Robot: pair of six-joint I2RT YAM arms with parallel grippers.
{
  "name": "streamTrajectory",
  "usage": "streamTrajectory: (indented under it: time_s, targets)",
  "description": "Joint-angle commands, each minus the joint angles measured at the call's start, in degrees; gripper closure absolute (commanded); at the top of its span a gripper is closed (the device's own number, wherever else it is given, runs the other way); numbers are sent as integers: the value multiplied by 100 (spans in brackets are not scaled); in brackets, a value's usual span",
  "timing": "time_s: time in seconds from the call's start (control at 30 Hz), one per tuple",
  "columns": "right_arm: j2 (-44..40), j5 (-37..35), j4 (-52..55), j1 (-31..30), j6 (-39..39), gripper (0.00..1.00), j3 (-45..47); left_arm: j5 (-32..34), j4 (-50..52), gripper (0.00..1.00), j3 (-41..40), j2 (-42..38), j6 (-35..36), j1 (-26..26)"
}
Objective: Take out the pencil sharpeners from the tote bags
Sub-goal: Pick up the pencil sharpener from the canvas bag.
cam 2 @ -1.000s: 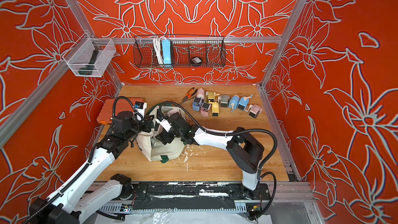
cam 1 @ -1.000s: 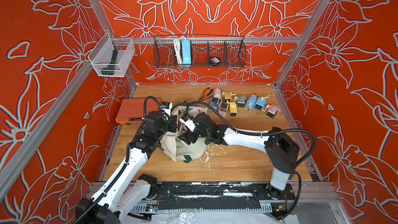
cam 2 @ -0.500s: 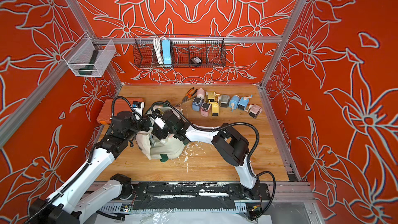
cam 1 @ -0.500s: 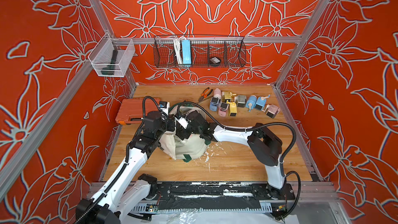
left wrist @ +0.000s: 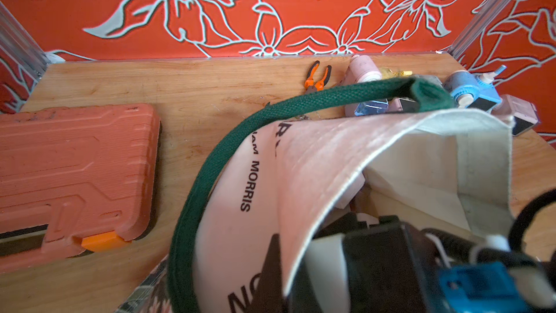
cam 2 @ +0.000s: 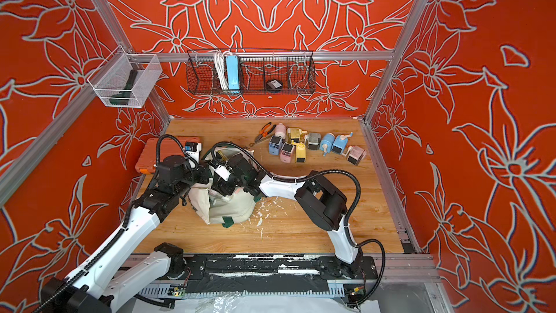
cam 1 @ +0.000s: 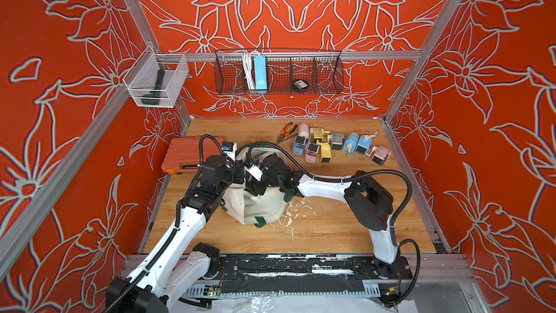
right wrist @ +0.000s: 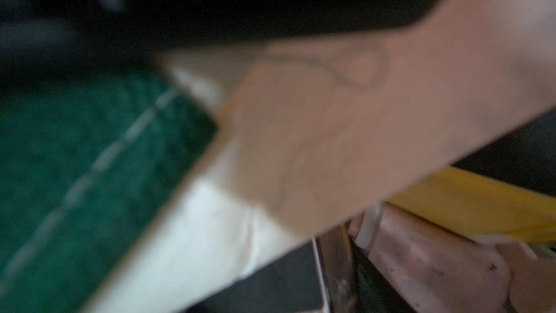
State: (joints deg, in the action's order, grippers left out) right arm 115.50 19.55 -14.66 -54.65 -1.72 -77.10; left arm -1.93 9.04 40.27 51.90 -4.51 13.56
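**A:** Entry, left arm?
**B:** Rises from the front left corner of the worktop with the elbow bent. The left gripper is clamped on the rim of the tote bag, mid-worktop.
**A:** Right arm?
**B:** Elbow folded, forearm low, stretched toward the left edge. The right gripper is sunk in the bag's mouth with its jaws hidden, so I cannot tell its state.
**A:** Sharpeners?
**B:** One cluster by the back edge, nearer the back right corner. More, pink and yellow, lie blurred inside the bag.
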Motion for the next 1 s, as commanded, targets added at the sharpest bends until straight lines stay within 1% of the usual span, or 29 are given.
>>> streamTrajectory:
  time_s: [0.0,0.13,0.47,0.77,0.87,0.97]
  targets:
    - [-451,55,-125,-81,-51,58,375,-306,64,100,-63,-92,-50,68]
    - [-1059,-236,-154,-81,50,63,922,-299,72,100,-61,-96,-50,68]
    - [-2640,-767,92,-50,69,64,2170,-316,81,100,-46,-57,-50,66]
    - [-4001,-923,661,32,7,66,2442,-324,72,100,-61,-74,-50,68]
    - [-4459,-1056,704,183,21,66,2527,-328,72,100,-57,-66,-58,67]
    - [-4722,-1175,739,465,149,67,2533,-340,72,100,-63,-65,-58,64]
